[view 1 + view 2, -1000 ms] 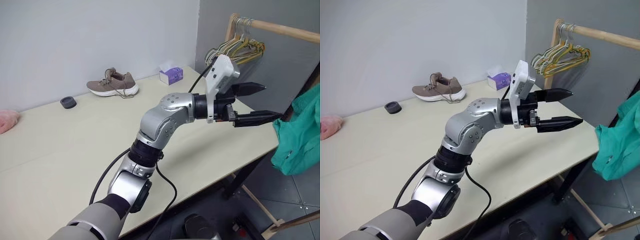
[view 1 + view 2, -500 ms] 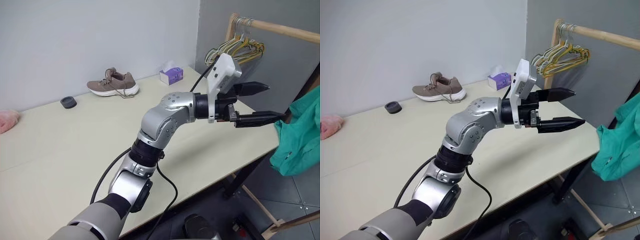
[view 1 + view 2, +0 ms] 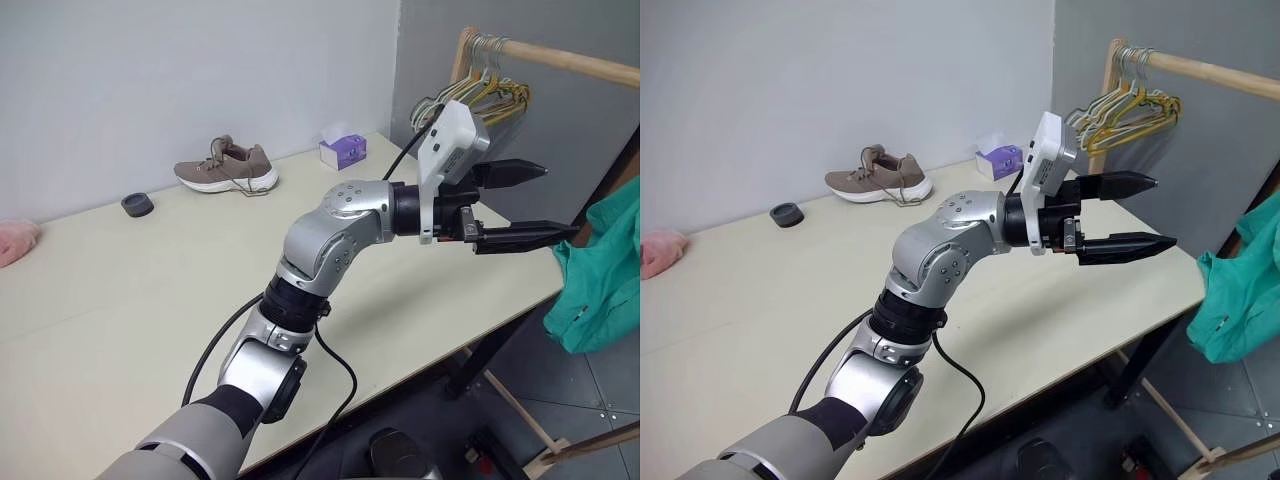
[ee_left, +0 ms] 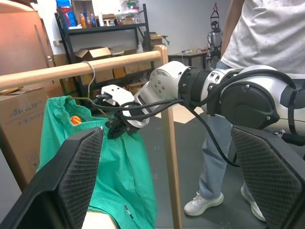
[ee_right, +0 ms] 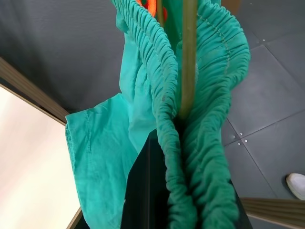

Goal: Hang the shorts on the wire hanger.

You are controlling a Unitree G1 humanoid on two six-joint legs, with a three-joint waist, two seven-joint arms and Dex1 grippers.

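Right wrist view: right end effector (image 4: 119,128) pinches shorts (image 5: 200,119) against wire hanger (image 5: 188,57).

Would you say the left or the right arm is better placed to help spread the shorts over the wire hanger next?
Left, probably: the left gripper is open beside the shorts, while the right gripper is already shut on them.

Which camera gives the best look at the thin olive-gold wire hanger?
The right wrist view: the thin olive-gold wire hanger runs through the teal-green shorts' gathered waistband. The left wrist view shows its hook on the wooden rail.
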